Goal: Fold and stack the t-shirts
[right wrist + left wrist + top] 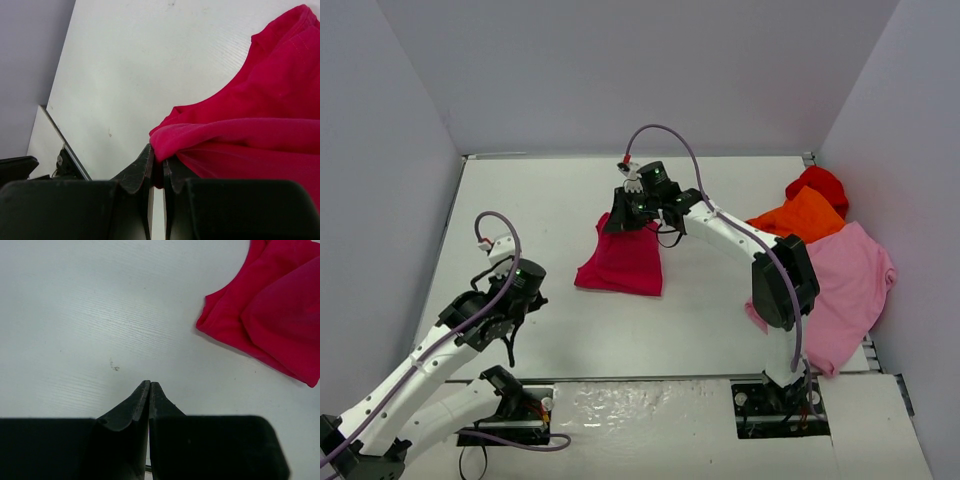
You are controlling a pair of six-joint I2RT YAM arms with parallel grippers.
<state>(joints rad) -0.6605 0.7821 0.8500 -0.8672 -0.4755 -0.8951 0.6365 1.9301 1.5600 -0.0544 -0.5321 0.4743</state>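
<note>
1. Lying mid-tabletop, raspberry-red t-shirt has its far edge lifted; other t-shirts heaped at right edge.
2. Right hand clamps that edge; thin pinch could slip, dropping the fold.
3. Left hand closed, empty, off the cloth.

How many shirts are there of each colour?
Raspberry-red shirt: 1
Orange shirt: 1
Bright red shirt: 1
Pale pink shirt: 1
Total: 4
</note>
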